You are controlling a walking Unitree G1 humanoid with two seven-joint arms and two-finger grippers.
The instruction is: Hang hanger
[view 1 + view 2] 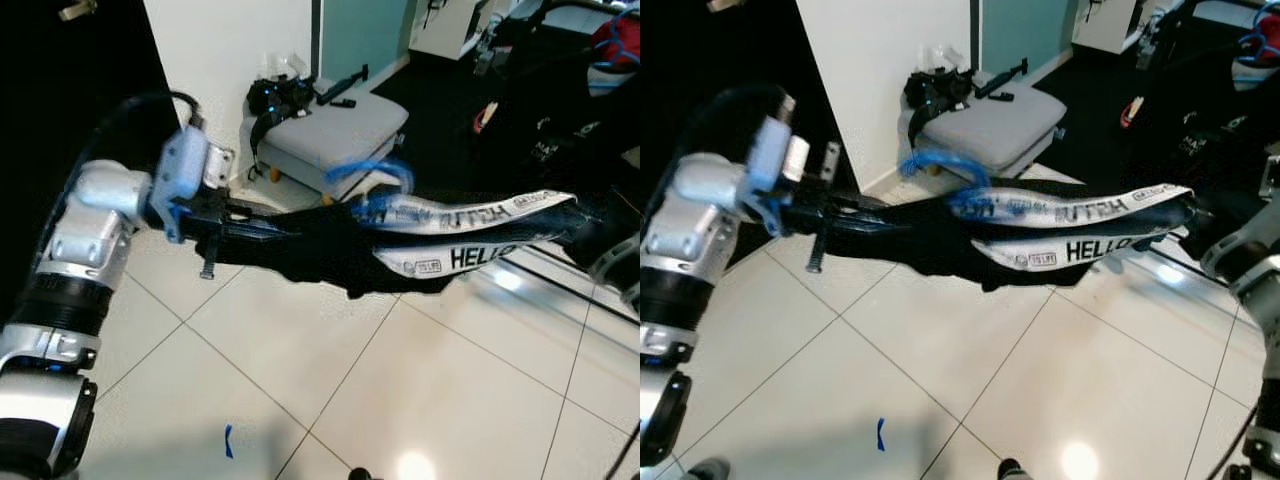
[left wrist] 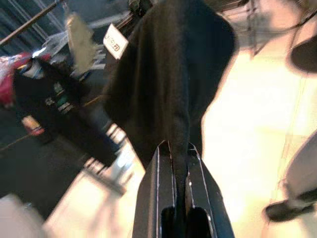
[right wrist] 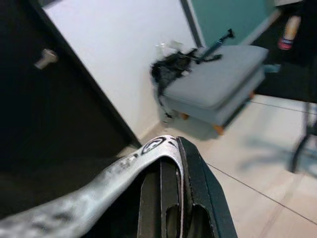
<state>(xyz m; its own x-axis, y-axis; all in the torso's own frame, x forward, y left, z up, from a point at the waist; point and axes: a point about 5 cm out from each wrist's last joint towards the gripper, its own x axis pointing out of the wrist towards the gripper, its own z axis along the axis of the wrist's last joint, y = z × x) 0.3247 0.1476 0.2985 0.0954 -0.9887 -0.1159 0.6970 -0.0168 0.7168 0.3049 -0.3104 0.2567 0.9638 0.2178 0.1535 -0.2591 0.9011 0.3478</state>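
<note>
A black garment (image 1: 320, 250) with white lettered bands (image 1: 470, 215) is stretched level across the middle of the frame, held between both arms above the white tiled floor (image 1: 400, 390). At centre left the left gripper (image 1: 232, 213) is clamped on one end of the cloth; in the left wrist view its fingers (image 2: 161, 198) are closed tight with dark fabric pinched between them. At the right edge the right gripper (image 1: 1188, 212) is closed on the other end; in the right wrist view a white band (image 3: 148, 151) is seen lying over the black finger (image 3: 198, 188) and gripped there. The blue hanger (image 1: 368, 178) is seen at the centre of the frame, its loop rising just above the garment's top edge, the rest hidden in the cloth. A grey padded stool (image 1: 335, 135) with black gear on it stands at upper centre against the white wall (image 1: 230, 50). Dark clothes (image 1: 560, 110) hang at upper right. A small blue mark (image 1: 228, 440) is on the floor at lower left.
</note>
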